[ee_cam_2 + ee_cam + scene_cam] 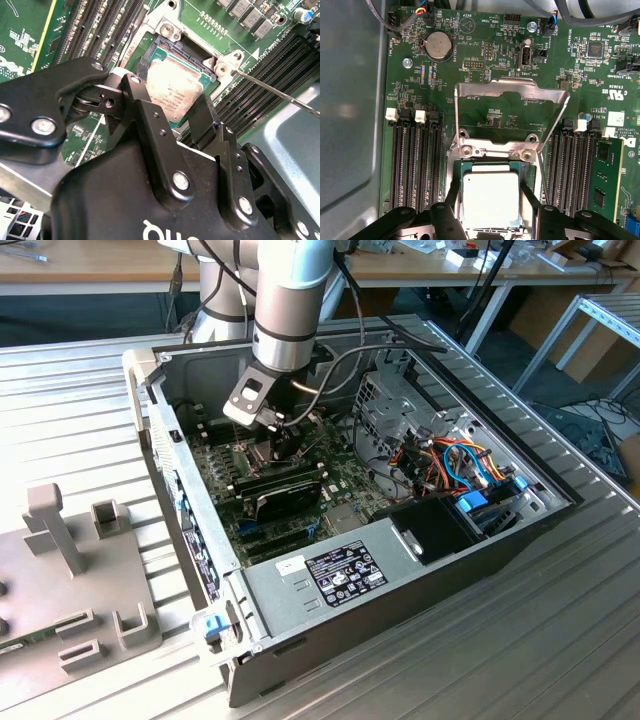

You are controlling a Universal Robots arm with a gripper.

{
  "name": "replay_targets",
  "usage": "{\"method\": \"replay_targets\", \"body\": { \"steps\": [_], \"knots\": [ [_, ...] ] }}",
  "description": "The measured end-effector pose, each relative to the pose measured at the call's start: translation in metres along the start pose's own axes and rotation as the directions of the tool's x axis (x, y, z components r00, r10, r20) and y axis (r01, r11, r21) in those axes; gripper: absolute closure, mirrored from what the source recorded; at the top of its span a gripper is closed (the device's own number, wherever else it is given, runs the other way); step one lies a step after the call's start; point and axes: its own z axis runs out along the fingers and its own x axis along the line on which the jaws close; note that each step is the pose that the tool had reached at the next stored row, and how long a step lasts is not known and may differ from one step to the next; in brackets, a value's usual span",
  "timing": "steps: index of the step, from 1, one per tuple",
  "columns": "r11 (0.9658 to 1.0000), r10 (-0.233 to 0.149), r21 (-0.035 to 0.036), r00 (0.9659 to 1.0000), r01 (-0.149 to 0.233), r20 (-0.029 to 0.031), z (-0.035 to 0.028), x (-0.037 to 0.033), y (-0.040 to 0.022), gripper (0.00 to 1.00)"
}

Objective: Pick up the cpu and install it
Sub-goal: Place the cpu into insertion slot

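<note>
Claw (490,187) at cpu (491,205) (in socket (172,42))

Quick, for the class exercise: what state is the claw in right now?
Claw: half open and closing, fingers astride the cpu, at the open socket.

Silver-grey square cpu (491,197), flat in socket (470,166)

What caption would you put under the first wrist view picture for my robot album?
The claw straddles the silver cpu beside the open hinged metal frame on the green motherboard.
</note>
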Motion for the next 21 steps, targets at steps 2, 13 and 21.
{"method": "replay_targets", "body": {
  "steps": [2, 13, 21],
  "knots": [
    [1.0000, 0.000, -0.0001, 1.0000, 0.000, -0.0007, 0.0001, 0.0001, 0.0000, 0.44],
    [1.0000, 0.000, -0.0007, 1.0000, 0.000, -0.0024, -0.0041, 0.0003, 0.0002, 0.45],
    [1.0000, 0.000, -0.0003, 1.0000, 0.000, -0.0011, -0.0090, 0.0000, 0.0001, 0.45]
  ]
}}
